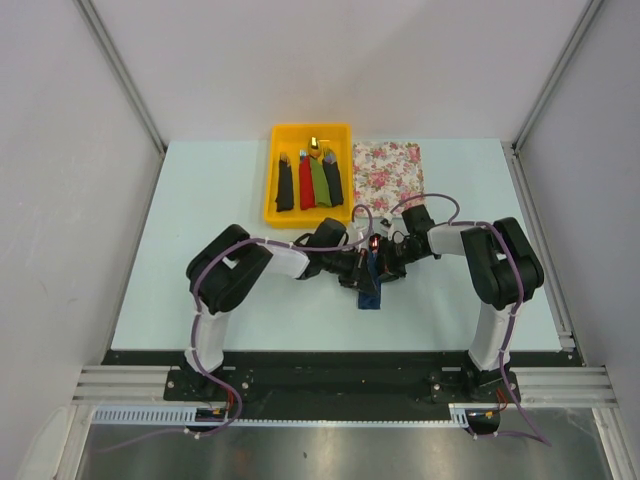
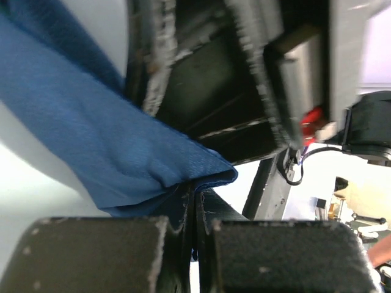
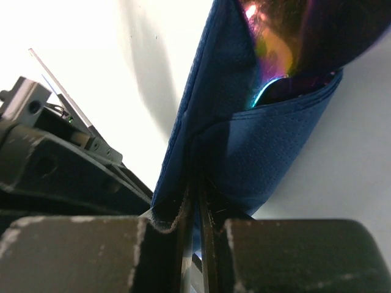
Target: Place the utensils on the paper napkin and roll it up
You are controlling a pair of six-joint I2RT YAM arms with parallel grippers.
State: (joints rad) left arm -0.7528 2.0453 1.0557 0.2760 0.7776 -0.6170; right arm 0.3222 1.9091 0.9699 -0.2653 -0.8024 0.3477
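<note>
The navy-blue paper napkin (image 1: 371,287) is folded into a narrow bundle at the table's middle, between both arms. My left gripper (image 1: 358,270) is shut on a fold of the napkin (image 2: 122,146). My right gripper (image 1: 386,262) is shut on the other side of the napkin (image 3: 256,152). An iridescent utensil (image 3: 275,43) with a purple-gold sheen pokes from the napkin's open end in the right wrist view; a red glint (image 1: 373,243) shows at the top of the bundle. The second utensil is hidden inside the napkin.
A yellow tray (image 1: 310,212) at the back holds black, red, green and dark bundles with gold tips. A white-and-pink floral mat (image 1: 388,170) lies right of it. The right arm's body (image 2: 244,73) fills the left wrist view.
</note>
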